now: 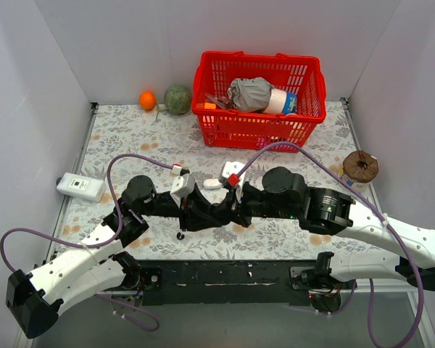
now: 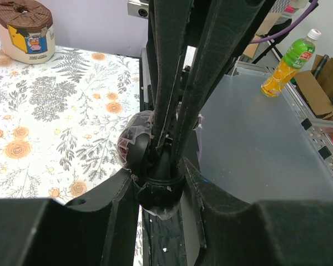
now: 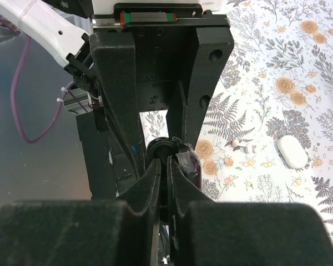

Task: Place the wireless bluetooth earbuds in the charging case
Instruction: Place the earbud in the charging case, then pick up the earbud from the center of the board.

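My two grippers meet at the table's middle. My left gripper (image 1: pixel 207 212) is shut on a black round charging case (image 2: pixel 158 191), whose open lid (image 2: pixel 132 145) leans to one side. My right gripper (image 1: pixel 226 210) is nearly shut, with its empty fingertips at the case's mouth. In the left wrist view the right fingers (image 2: pixel 169 83) come down from above into the case. Small white earbuds (image 3: pixel 245 147) lie on the cloth beside a white oval case (image 3: pixel 291 151). A small black piece (image 1: pixel 180 235) lies near the front edge.
A red basket (image 1: pixel 257 101) with clutter stands at the back, with an orange (image 1: pixel 147 99) and a green ball (image 1: pixel 177 99) to its left. A white box (image 1: pixel 80 186) lies at the left, a brown-topped tub (image 1: pixel 360 168) at the right. The white case also shows in the top view (image 1: pixel 212 183).
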Controlling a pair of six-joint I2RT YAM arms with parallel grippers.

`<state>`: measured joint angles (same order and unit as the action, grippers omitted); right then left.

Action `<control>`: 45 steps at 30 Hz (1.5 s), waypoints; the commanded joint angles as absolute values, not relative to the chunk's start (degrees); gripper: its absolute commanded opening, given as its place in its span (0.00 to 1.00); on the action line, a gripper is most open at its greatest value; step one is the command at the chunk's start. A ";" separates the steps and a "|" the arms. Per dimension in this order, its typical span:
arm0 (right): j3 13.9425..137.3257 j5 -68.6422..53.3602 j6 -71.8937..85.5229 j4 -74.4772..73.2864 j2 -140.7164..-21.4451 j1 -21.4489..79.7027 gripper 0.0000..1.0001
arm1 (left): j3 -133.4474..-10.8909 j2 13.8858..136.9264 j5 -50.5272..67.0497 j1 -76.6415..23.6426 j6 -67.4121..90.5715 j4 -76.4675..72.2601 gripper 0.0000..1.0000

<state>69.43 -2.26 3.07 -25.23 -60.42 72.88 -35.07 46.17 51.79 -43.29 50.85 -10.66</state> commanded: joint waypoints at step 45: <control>53.78 -8.87 18.20 5.97 -88.40 68.55 0.48 | -36.74 21.27 38.23 -43.24 47.99 12.21 0.00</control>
